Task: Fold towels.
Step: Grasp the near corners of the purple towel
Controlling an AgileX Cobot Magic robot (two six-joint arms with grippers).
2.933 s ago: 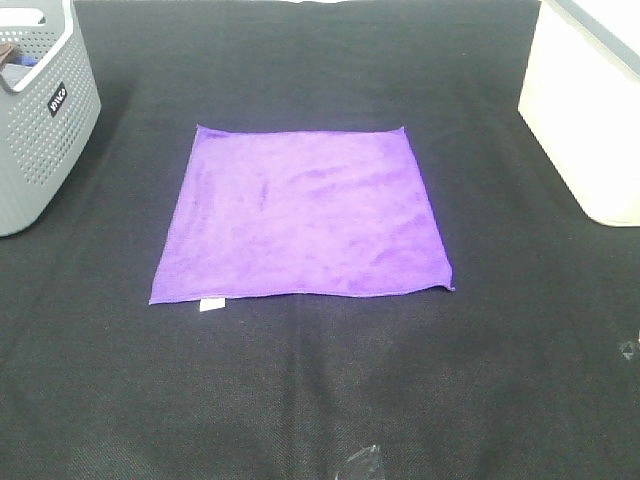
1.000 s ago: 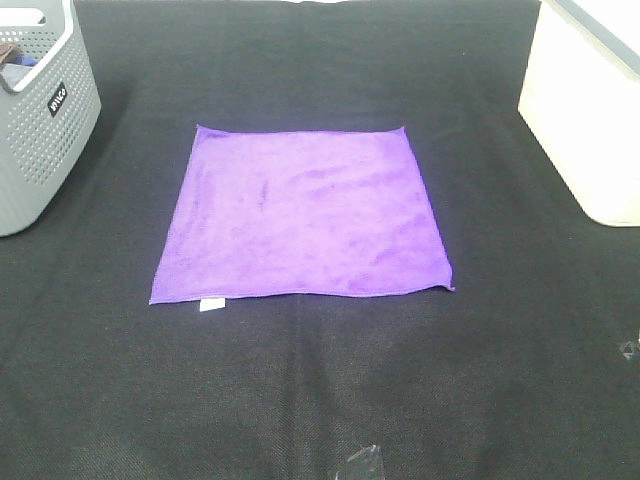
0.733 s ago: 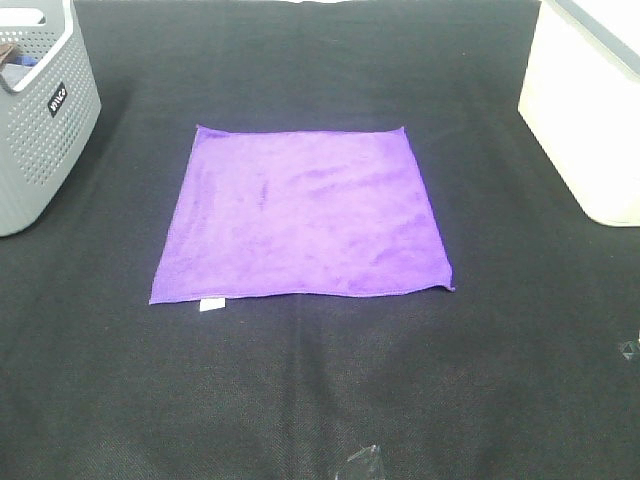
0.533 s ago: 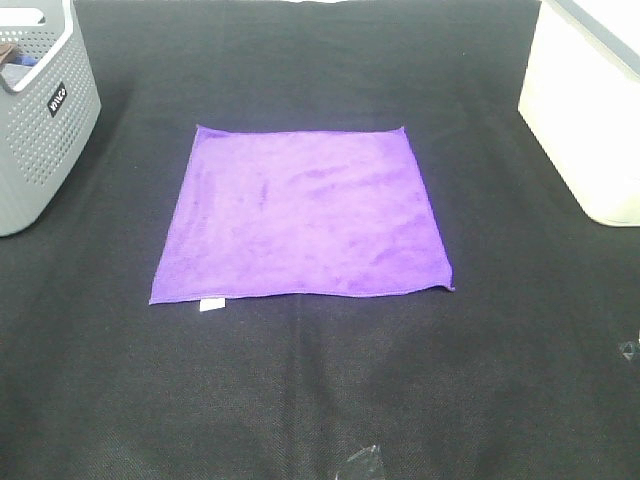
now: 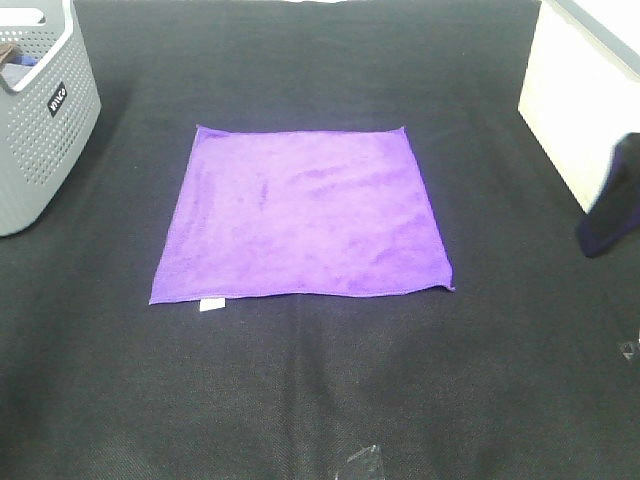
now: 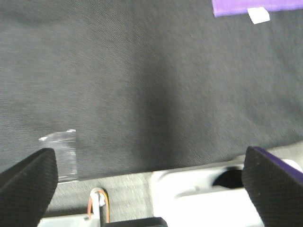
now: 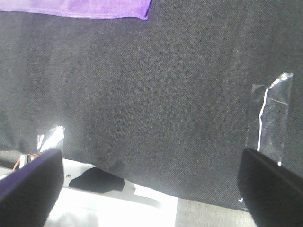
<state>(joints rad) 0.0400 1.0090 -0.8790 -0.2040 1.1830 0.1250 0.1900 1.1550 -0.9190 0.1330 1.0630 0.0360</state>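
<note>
A grey basket stood at upper left. The purple towel lay flat at centre, likely spread for folding. The left gripper and right gripper, jaws wide apart, hung over the black table, seemingly ready for its corners.

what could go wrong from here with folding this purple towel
1. The purple towel lies flat on the black table cloth. The open left gripper or right gripper may pinch that cloth along with a corner, or slip off the thin edge.
2. The grey basket and the white bin stand on either side of the towel, so a wide swing during the fold could knock one.
</note>
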